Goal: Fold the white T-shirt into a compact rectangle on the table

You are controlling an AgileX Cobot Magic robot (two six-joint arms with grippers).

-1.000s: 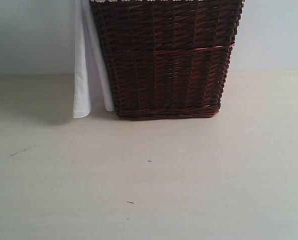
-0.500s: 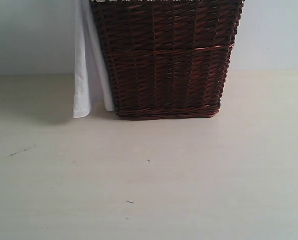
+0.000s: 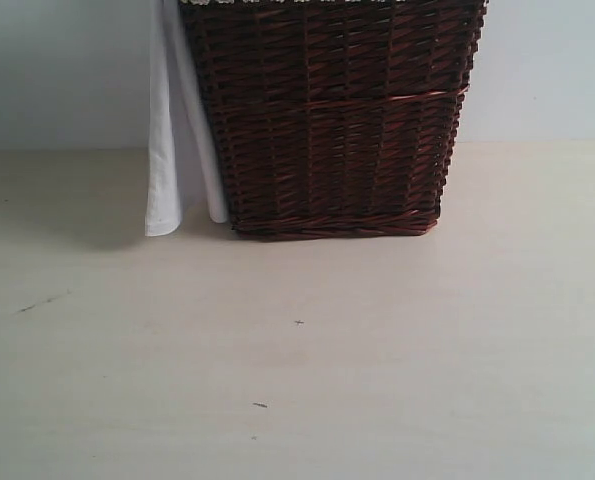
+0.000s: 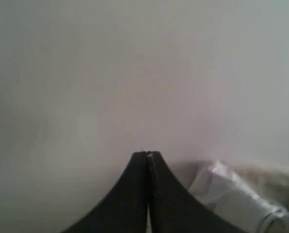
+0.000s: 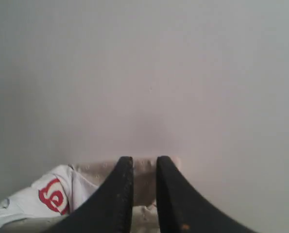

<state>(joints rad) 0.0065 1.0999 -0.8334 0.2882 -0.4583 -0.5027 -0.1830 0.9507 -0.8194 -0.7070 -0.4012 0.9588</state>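
Exterior view: a dark brown wicker basket [image 3: 337, 120] is seen standing on the table [image 3: 297, 360], set against a pale wall [image 3: 57, 70]. A strip of white fabric [image 3: 162, 150] is hung down the basket's left side and reaches the tabletop. Whether it belongs to the shirt cannot be told from this view. A few small dark scuff marks [image 3: 260, 405] are scattered over the pale beige surface in front of the basket. Neither arm is caught by this camera. In the left wrist view, the left gripper [image 4: 146, 155] is shown with its two black fingers pressed together tip to tip, and nothing is pinched between them. A pale, crumpled shape [image 4: 231, 194] is glimpsed just beside the fingers, but it is too blurred to be identified. In the right wrist view, the right gripper [image 5: 144, 162] is shown with its fingers parted by a narrow gap, and nothing is held in that gap. The white T-shirt [image 5: 37, 204] is seen bunched beyond those fingers, apart from them, with a red-outlined letter [image 5: 53, 196] turned towards the camera. A pale beige edge [image 5: 100, 170] is seen just beside the shirt, behind the fingertips.
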